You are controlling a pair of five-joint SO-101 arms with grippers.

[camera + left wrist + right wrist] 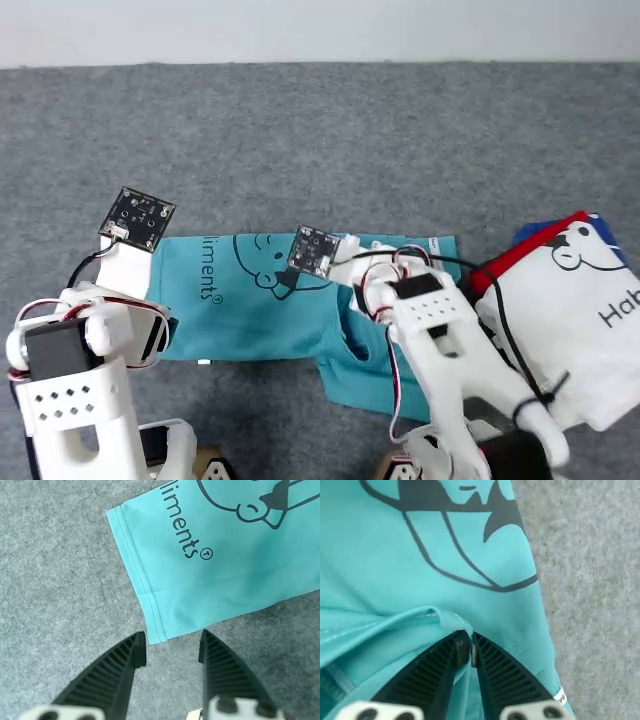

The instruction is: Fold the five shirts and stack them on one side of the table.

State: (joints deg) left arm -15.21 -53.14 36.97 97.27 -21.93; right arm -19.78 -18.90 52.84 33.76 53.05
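Teal shirt (250, 310): folded in half lengthwise in the middle of the table, print side up; its right near part is bunched and folded over beside the right arm (450, 340)
Left gripper (172, 636): fingers half open and holding nothing; poised over the shirt's left hem corner, one finger on either side of it
Right gripper (466, 642): fingers closed together, pinching a raised fold of the teal fabric just below the dark printed figure
Pile at right: a white shirt (570, 330) with a bear print lies on top; red (525, 250) and blue (545, 232) garments show at its far edge
Table cover (300, 130): grey, carpet-like
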